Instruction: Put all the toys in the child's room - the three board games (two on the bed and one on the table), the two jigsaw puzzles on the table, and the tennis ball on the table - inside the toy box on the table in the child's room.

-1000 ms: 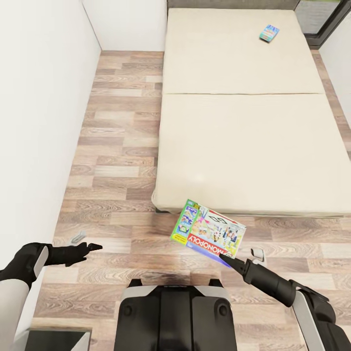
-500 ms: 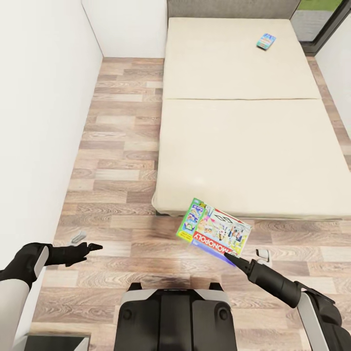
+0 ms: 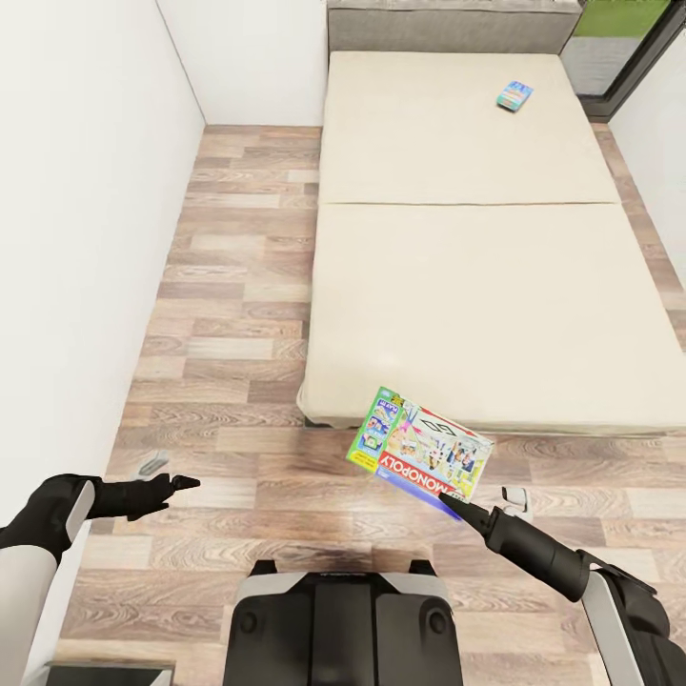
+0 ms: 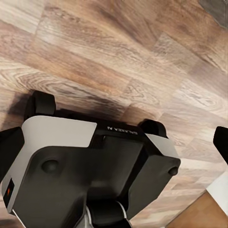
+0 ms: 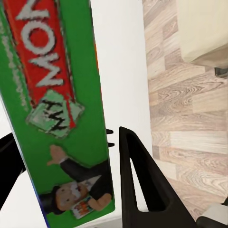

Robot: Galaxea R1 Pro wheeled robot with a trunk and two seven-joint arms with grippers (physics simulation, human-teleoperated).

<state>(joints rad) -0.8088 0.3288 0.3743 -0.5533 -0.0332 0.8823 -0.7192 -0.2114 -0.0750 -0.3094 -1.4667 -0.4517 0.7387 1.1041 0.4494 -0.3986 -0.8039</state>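
Head view: the right end effector is clamped on a Monopoly box at 5 o'clock, above the floor just off the bed. A second game box lies at 1 o'clock on the mattress. The left end effector hangs empty; finger spacing unclear.

Right wrist view: Monopoly box held by its edge. Judged light, stiff, glossy; a corner hold may let it pivot.

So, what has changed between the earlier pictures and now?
Mostly the camera moved: the whole head view shifted, so the bed sits lower in the picture and more of its headboard shows. The small blue box lies at the same spot on the mattress. The right gripper still holds the Monopoly box over the floor, and the left gripper stays empty, as before.
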